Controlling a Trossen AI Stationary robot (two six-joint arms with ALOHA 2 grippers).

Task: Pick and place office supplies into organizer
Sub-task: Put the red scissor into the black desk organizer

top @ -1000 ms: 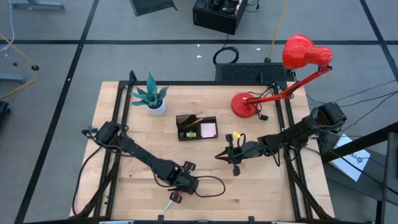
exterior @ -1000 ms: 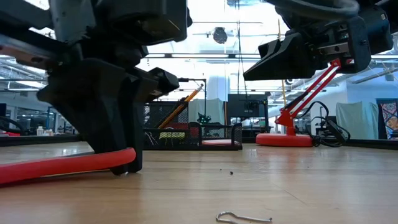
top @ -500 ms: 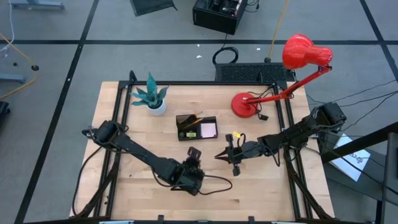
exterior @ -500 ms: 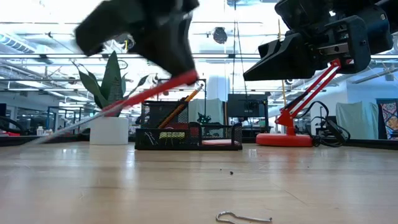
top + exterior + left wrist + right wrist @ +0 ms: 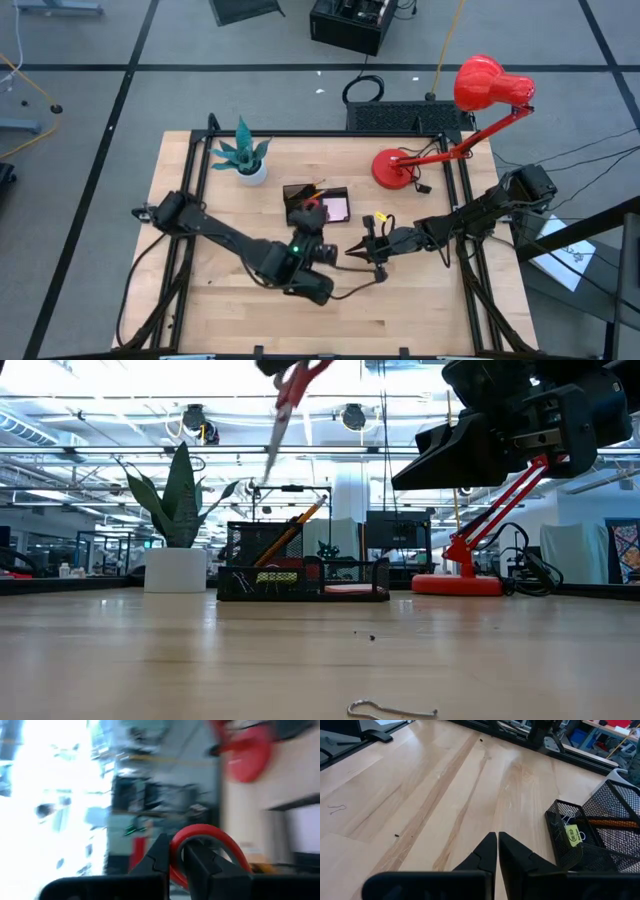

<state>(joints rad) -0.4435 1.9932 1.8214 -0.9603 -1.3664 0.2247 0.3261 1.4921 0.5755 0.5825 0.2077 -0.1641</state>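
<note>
My left gripper (image 5: 312, 218) is raised over the near edge of the black organizer (image 5: 295, 193) and is shut on the red-handled scissors (image 5: 286, 408). Their blades slant down above the organizer (image 5: 300, 575) in the low view. The organizer holds an orange pencil (image 5: 615, 823), a yellow piece (image 5: 575, 836) and a pink pad (image 5: 337, 208). My right gripper (image 5: 351, 252) hovers shut to the right of the organizer, touching nothing. My left gripper pinches the rim of one red handle loop (image 5: 176, 845) of the scissors between its two fingers; the loop arches on past one finger (image 5: 205, 865). The fingers come nearly level from the table's near side. The scissors hang clear of the table, blades (image 5: 270, 460) slanting down.
A potted teal plant (image 5: 245, 160) stands at the far left, and a red desk lamp (image 5: 400, 168) at the far right with a black keyboard (image 5: 405, 117) behind it. A small wire clip (image 5: 390, 710) lies near the front edge.
My left gripper has risen from the table near its front edge and gone toward the organizer, tipping from pointing down to nearly level. The scissors, which lay flat on the table, are lifted clear and now hang blades down.
</note>
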